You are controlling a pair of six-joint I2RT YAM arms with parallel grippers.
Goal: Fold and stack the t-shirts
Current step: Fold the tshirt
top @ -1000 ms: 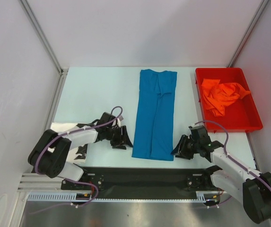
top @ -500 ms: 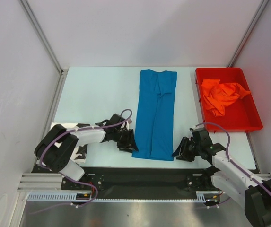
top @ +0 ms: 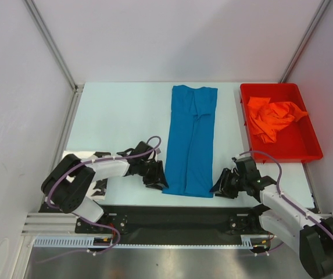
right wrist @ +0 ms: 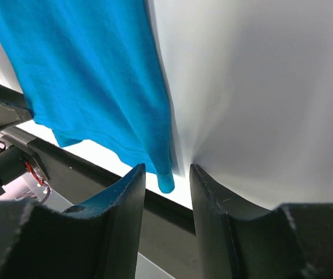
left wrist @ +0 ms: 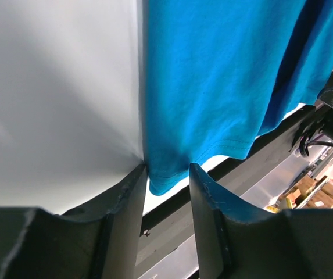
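so the blue t-shirt [top: 190,139] lies long-ways front to back, its two near corners sitting inside the spread, not-yet-pinching left gripper [left wrist: 167,168] and right gripper [right wrist: 166,170]

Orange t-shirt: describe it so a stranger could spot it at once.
On the white table, look to the far right corner for the red plastic bin. The orange t-shirt lies crumpled inside it, unlike the blue t-shirt laid flat mid-table.

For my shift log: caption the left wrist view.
Left gripper straddles, jaws apart, a near corner of the blue t-shirt.
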